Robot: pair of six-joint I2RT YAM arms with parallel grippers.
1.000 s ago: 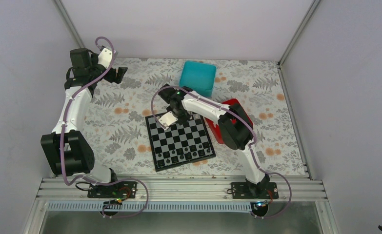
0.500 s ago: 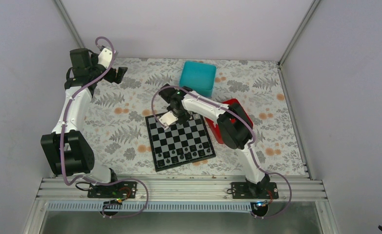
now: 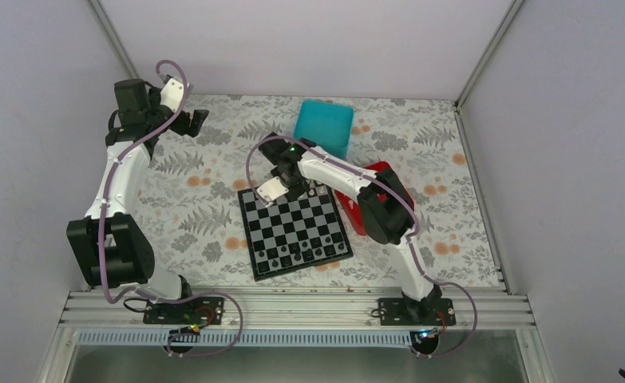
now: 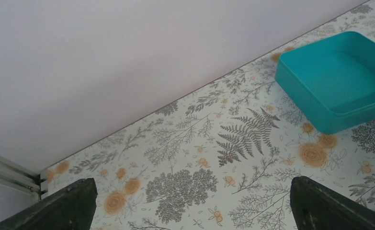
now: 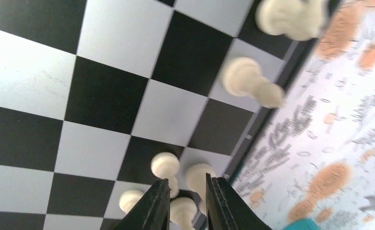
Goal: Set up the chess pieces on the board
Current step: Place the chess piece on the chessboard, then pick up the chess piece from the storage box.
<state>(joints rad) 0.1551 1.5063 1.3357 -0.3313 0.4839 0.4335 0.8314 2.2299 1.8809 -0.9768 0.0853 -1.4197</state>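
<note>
1. My right gripper [image 5: 187, 184] hangs over the middle of the board's far edge, jaws slightly apart, nothing clamped.
2. White chess pieces [image 5: 250, 81] stand along that edge.
3. And my left gripper [image 4: 192, 189] is spread wide, off the board.

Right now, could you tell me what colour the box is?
The box is teal; the left wrist view shows it best.

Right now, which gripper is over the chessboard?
The right gripper, at the middle of the board's far edge; the left gripper hangs over the flowered table, well away.
</note>
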